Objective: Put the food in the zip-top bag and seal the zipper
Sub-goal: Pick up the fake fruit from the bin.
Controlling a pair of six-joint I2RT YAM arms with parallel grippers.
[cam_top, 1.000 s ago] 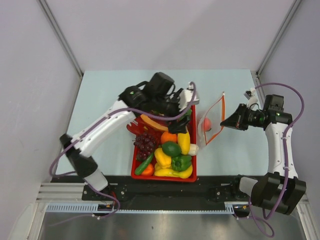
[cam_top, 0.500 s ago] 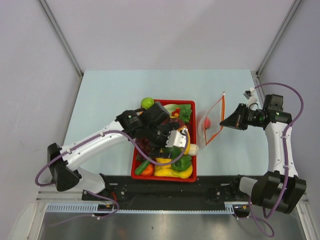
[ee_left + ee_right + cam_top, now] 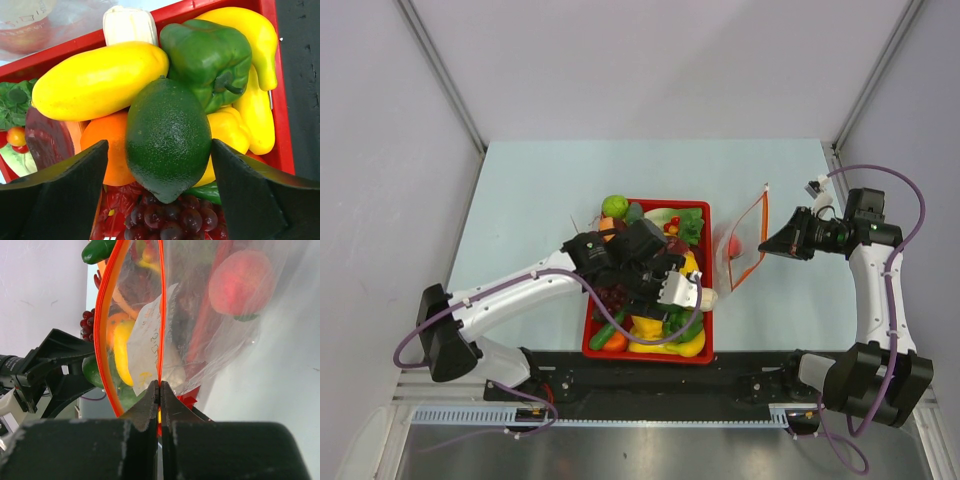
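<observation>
Plainly, the step in hand was picking up the dark green avocado-like piece (image 3: 167, 135), which lay on top of the heap in the red tray (image 3: 697, 355). It rested against the orange (image 3: 107, 150) and the green pepper (image 3: 210, 50), with the grape bunch (image 3: 172, 220) just beneath its tip. Our left gripper (image 3: 159, 145) hovered over it with its fingers spread wide, one on each side and both clear of the fruit, gripping nothing. We judged that the arm should come straight down until the pads sat level with the widest part, then close gently across the narrow width. A glossy, rounded shell like that could squirt out of a hard or off-centre squeeze. The fingers also needed to slip past the pepper and the orange without dragging them along. Our right gripper (image 3: 159, 390) was clamped tight on one lip of the zip-top bag (image 3: 220, 330) at the zipper (image 3: 107, 330), holding the bag just beside the tray's right wall with its mouth gaping. The pink peach (image 3: 239, 282) already sat inside. We thought the avocado should be lifted clear of the heap, carried between the two orange-red strips and released well inside, so that it would not knock the lip out of that thin pinch.
</observation>
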